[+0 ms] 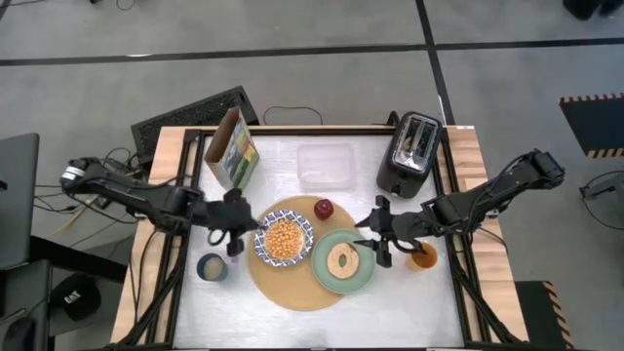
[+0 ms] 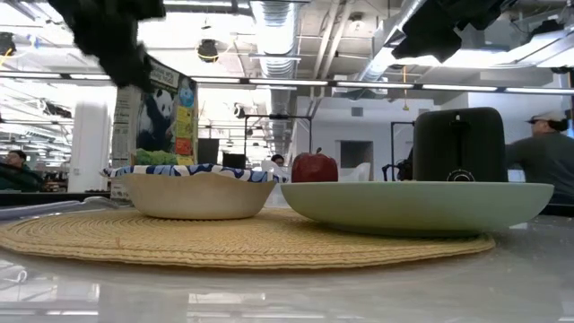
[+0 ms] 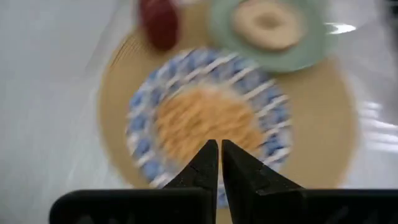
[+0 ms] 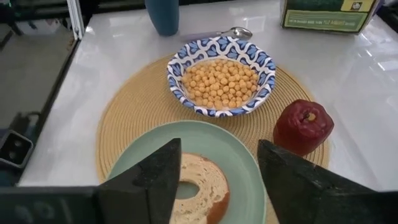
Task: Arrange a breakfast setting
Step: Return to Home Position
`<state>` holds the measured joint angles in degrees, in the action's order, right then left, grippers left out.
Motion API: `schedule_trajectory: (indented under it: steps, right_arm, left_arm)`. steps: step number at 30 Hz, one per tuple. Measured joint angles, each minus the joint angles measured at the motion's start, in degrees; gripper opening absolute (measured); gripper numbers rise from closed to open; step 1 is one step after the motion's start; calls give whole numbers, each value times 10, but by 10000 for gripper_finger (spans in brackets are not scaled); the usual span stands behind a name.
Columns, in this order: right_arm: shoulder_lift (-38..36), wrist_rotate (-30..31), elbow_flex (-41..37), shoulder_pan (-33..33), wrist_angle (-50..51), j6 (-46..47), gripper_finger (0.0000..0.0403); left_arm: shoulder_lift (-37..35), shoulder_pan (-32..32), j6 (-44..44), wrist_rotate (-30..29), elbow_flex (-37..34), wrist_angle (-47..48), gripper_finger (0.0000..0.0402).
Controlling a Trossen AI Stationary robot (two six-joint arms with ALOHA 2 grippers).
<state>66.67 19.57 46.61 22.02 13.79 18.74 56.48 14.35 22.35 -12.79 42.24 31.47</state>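
Round tan mat (image 1: 292, 291) is seen lying flat on the white table (image 1: 409, 307); all places below are given from it.

- On the mat's left part, the blue-and-white patterned bowl (image 1: 284, 238) is set upright and filled with small tan cereal balls.
- On the mat's right part, the pale green plate (image 1: 321, 274) is set partly past the mat's edge, with its rim just beside the bowl. A ring-shaped toasted bread (image 1: 342, 259) is laid on it.
- At the mat's far edge, the small red apple (image 1: 323, 208) is stood upright behind the gap between bowl and plate.
- Just off the mat's left edge, the spoon (image 4: 234, 32) is seen lying on the table, with a blue cup (image 1: 212, 266) near it.
- Well beyond the mat's far-left side, the colourful panda cereal box (image 1: 233, 148) is stood upright.
- Beyond the mat's far side, a clear plastic container (image 1: 325, 164) and a black toaster (image 1: 409, 153) are noted.
- Off the mat's right edge, an orange cup (image 1: 423, 256) is seen.

The left gripper (image 1: 235, 234) is held raised over the mat's left edge, beside the bowl. Its fingers (image 3: 205, 165) are brought together, with only a thin slit between them and nothing gripped. The right gripper (image 1: 379, 239) is held raised at the mat's right edge, over the plate's rim. Its jaws are spread wide and nothing is held.

People are seen in the room behind the table.
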Motion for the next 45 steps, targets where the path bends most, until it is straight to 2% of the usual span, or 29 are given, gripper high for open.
schedule_trajectory:
  steps: [4, 7, 12, 15, 19, 21, 28, 33, 38, 45]
  right_arm:
    - [-3, 0, 0, 0, 2, -34, 183]
    - [-14, 0, 0, 0, 2, -55, 119]
    - [-64, -19, -48, -1, -52, -92, 21]
    - [-117, -30, -97, -7, -90, -99, 22]
    - [-194, -33, -160, -13, -130, -98, 61]
    - [-233, -35, -189, -16, -146, -98, 66]
    - [-350, -46, -288, -27, -214, -102, 35]
    - [-436, -47, -334, -31, -214, -102, 21]
    - [-512, -49, -370, -30, -212, -98, 40]
    - [-612, -89, -422, -34, -200, -100, 33]
  left_arm:
    - [-40, 53, -95, -15, 0, -66, 2]
    - [-69, 75, -141, -36, -5, -115, 1]
    - [-125, 86, -186, -21, -72, -217, 0]
    - [-164, 86, -187, -21, -124, -265, 0]
    - [-212, 85, -187, -23, -187, -327, 0]
    - [-233, 85, -188, -22, -216, -356, 0]
    - [-302, 77, -208, -30, -291, -425, 0]
    - [-357, 54, -215, -32, -325, -427, 0]
    - [-412, 38, -207, -25, -349, -424, 0]
    - [-484, 38, -202, -25, -394, -430, 0]
